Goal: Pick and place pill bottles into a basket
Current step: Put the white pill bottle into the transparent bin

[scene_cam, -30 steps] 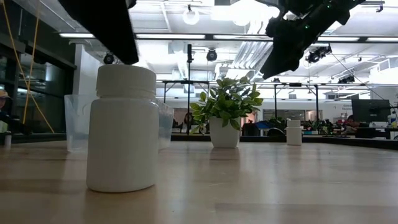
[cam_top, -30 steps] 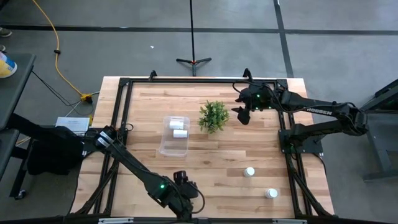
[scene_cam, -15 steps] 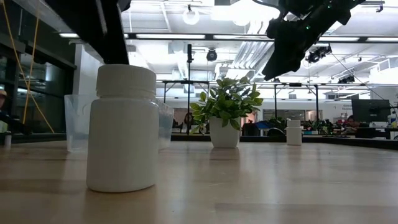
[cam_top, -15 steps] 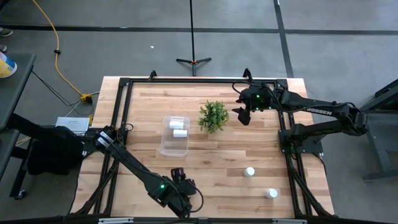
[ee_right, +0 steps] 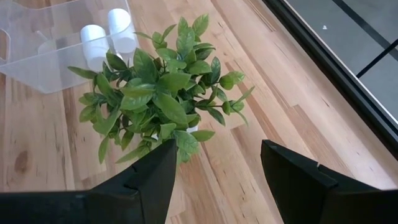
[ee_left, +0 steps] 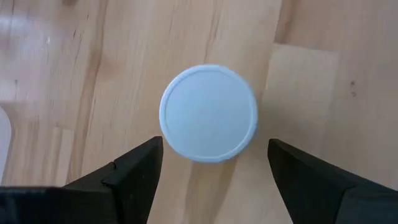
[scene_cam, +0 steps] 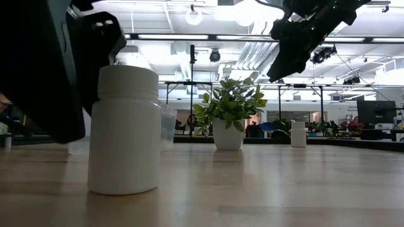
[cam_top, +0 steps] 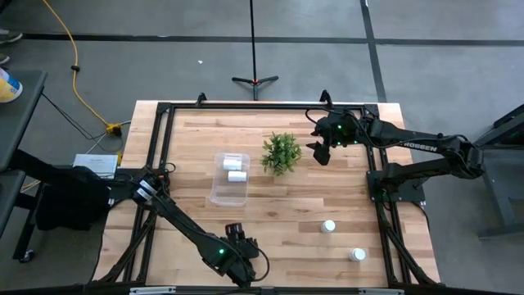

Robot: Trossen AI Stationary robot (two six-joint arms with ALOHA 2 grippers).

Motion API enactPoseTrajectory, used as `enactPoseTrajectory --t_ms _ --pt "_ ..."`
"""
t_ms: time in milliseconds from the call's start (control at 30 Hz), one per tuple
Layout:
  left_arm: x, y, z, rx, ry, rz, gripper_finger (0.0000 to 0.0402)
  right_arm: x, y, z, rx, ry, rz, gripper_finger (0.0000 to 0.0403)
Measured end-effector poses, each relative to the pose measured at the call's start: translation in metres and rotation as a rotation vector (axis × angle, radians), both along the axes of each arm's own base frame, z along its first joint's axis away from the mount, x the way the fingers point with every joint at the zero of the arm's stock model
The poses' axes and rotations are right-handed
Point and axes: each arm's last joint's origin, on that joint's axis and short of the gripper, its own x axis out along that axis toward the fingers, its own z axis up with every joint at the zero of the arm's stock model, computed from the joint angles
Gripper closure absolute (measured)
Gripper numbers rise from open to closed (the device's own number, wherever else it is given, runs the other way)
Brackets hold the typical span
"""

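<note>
A white pill bottle (ee_left: 208, 113) stands upright on the table near its front edge; it also shows in the low view (scene_cam: 124, 129). My left gripper (ee_left: 214, 144) is open above it, one finger on either side of the cap, not touching; it also shows in the high view (cam_top: 237, 233). The clear basket (cam_top: 219, 193) holds two bottles (cam_top: 236, 169) lying on their sides. Two more bottles (cam_top: 328, 226) (cam_top: 358, 255) stand at the front right. My right gripper (ee_right: 219, 149) is open and empty in the air beside the plant (cam_top: 281, 152).
The small green plant (ee_right: 165, 93) in a white pot stands between the basket and my right gripper (cam_top: 322, 152). A black frame (cam_top: 160, 147) runs along the table's edges. Bare wood lies between the basket and the front bottles.
My left gripper has come down toward the bottle near the front edge; in the low view its dark bulk now reaches down beside the bottle. The bottle has stayed where it was. My right arm has kept still.
</note>
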Motion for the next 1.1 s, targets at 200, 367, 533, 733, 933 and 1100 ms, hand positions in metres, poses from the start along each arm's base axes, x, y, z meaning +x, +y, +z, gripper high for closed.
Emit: enactPoseTrajectory --t_ms 200,367,533,733,933,1100 --pt "0.005 0.000 0.002 0.040 -0.087 0.020 0.0093 0.000 0.000 0.000 0.000 0.003 -0.001 0.0178" --pt "0.007 -0.001 0.000 0.039 -0.128 0.014 0.0102 0.000 0.000 0.000 0.000 0.004 -0.002 0.0178" --pt "0.006 -0.001 -0.016 0.017 -0.148 0.012 0.0104 0.000 0.000 0.000 0.000 0.004 -0.002 0.0178" --pt "0.004 0.000 -0.024 -0.014 -0.149 0.023 0.0104 0.000 0.000 0.000 0.002 0.004 -0.004 0.0178" --pt "0.004 0.000 -0.023 -0.009 -0.147 0.015 0.0107 0.000 0.000 0.000 0.002 0.004 -0.005 0.0178" --pt "0.004 0.000 -0.023 -0.003 -0.142 0.009 0.0151 0.000 0.000 0.000 0.002 0.004 -0.005 0.0178"
